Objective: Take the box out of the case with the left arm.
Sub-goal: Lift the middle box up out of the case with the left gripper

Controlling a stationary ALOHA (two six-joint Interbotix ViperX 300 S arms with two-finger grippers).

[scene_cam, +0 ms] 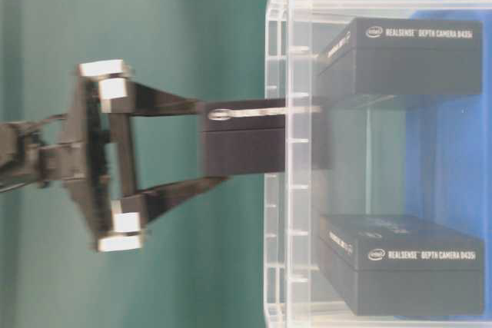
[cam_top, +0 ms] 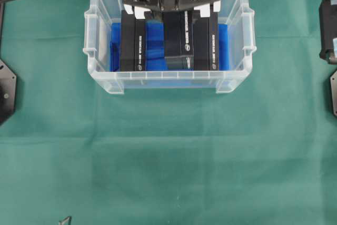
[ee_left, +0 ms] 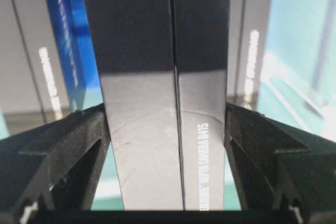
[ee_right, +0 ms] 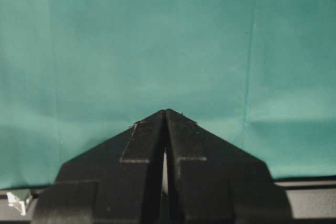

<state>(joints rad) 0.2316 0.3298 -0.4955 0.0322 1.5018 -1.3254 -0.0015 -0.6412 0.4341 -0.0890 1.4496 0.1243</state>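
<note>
**A:** So from where I stood, closest to me was just the green cloth [cam_top: 168, 156] over the table, then the clear plastic case [cam_top: 100, 35] with its blue sheet [cam_top: 155, 46] on the bottom.

**B:** And the boxes?

**A:** Three black ones, printed "RealSense Depth Camera". The left box [cam_top: 131, 43] and the right box [cam_top: 208, 40] sat on the blue sheet, each a little in from its side wall. The middle box [cam_top: 176, 38] was the one in play: the left gripper [cam_top: 172, 5] had its fingers [ee_left: 79, 145] pressed on both sides of it, clamped tight. From table level it sat higher than the other two, one end sticking out past the rim, the other end inside the case.

**B:** Right arm doing anything?

**A:** Nope. The right gripper [ee_right: 166, 116] hung over bare cloth well off to the side, jaws closed tip to tip, holding nothing.
</note>
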